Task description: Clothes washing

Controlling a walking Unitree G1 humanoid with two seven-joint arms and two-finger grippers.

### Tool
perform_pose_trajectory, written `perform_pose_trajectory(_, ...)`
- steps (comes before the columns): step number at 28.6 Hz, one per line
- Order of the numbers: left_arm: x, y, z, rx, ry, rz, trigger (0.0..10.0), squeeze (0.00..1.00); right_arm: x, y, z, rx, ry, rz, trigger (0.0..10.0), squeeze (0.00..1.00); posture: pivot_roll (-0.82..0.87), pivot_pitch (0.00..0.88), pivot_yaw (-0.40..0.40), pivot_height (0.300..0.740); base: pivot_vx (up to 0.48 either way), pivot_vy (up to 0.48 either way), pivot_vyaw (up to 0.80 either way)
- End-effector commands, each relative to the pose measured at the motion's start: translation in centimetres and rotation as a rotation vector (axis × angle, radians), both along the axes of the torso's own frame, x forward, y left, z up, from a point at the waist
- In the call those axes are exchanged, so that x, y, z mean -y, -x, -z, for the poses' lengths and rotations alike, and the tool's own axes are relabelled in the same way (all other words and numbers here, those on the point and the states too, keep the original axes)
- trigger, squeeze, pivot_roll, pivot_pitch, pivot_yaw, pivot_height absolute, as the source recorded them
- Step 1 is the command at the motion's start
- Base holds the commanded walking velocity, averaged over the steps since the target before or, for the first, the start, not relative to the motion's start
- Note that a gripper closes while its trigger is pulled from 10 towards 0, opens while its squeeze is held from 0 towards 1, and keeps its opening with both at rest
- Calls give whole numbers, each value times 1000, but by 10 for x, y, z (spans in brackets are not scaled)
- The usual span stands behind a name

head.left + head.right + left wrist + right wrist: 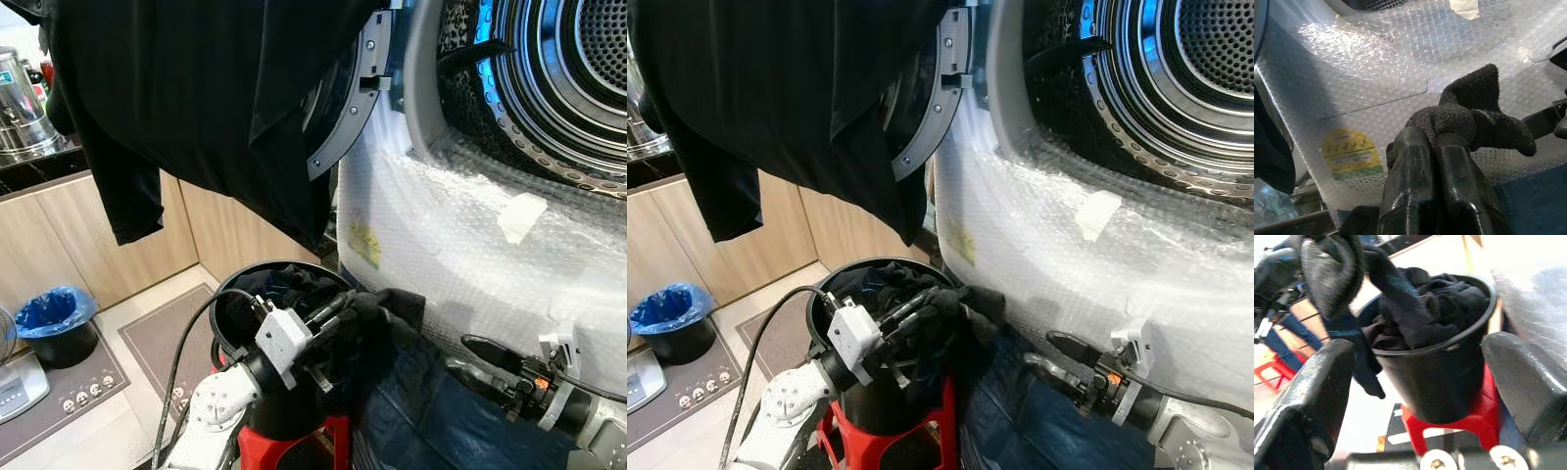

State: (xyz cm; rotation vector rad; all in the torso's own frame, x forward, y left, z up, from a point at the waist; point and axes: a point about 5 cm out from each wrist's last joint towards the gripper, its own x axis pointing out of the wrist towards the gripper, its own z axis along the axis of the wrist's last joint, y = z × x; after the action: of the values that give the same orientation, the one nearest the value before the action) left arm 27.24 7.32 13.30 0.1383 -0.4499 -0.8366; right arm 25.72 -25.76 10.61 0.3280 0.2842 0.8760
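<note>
Two black fingers of the left gripper are pressed together on a black sock, a fold of the knit caught between their tips and the rest of it drooping loose past them. Seen from the head, this gripper sits just above the rim of the black laundry bucket, which stands on a red stool and is heaped with more dark clothes. From the pinch the washing machine's drum opening lies up and to the robot's right, well above the bucket, with the bubble-wrapped front panel between them; the sock's way in looks to be a lift and a swing rightward over that panel's lip. The left arm already has the load, so it is the one placed to carry it. Low on the right, the right gripper has its fingers spread with nothing between them, pointing toward the bucket, beside blue denim hanging at the machine's foot. A black garment drapes over the open door overhead and could snag a high swing
</note>
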Motion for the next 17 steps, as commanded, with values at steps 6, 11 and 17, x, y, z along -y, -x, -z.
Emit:
perform_pose_trajectory(6, 8, 2, -5, 26, 2, 10, 10000, 0, -27, -4, -13, 52, -33, -96, 10000, 0, -60, 0, -25, 740, 0, 0, 0)
perform_pose_trajectory(11, 16, -4, -2, 21, -7, 6, 10000, 0, -46, -3, -23, 85, -67, -156, 10000, 0, -62, 0, -27, 740, 0, 0, 0)
perform_pose_trajectory(17, 25, -10, -3, 27, -18, 14, 10000, 0, -53, -4, -29, 94, -64, -148, 10000, 0, -68, 0, -27, 740, 0, 0, 0)
